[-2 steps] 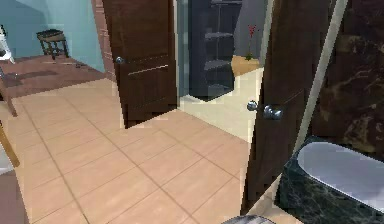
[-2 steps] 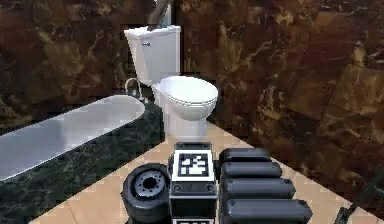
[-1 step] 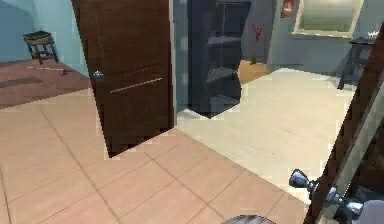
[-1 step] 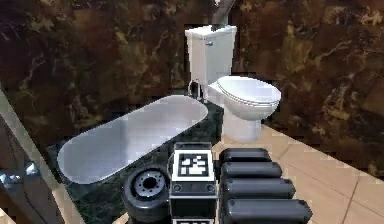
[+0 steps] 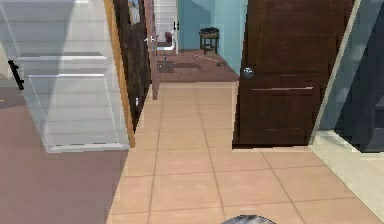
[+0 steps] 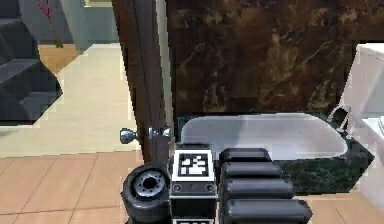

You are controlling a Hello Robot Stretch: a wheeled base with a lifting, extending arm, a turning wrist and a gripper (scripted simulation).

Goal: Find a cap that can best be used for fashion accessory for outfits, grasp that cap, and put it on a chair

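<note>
floor [image 5: 185, 160]: tan tiles | forward: dark wooden door [image 5: 285, 70] right, white door [image 5: 65, 70] left, stool [image 5: 208, 38] by teal wall [image 5: 228, 25] beyond | side: white bathtub [image 6: 260, 135] against dark marble wall [image 6: 260, 55]

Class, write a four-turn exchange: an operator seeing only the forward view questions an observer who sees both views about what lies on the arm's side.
Operator: I see a dark brown wooden door. What is on the arm's side?
Observer: A white bathtub set in a dark stone surround.
Operator: And behind that bathtub?
Observer: A dark brown marbled wall.
</note>
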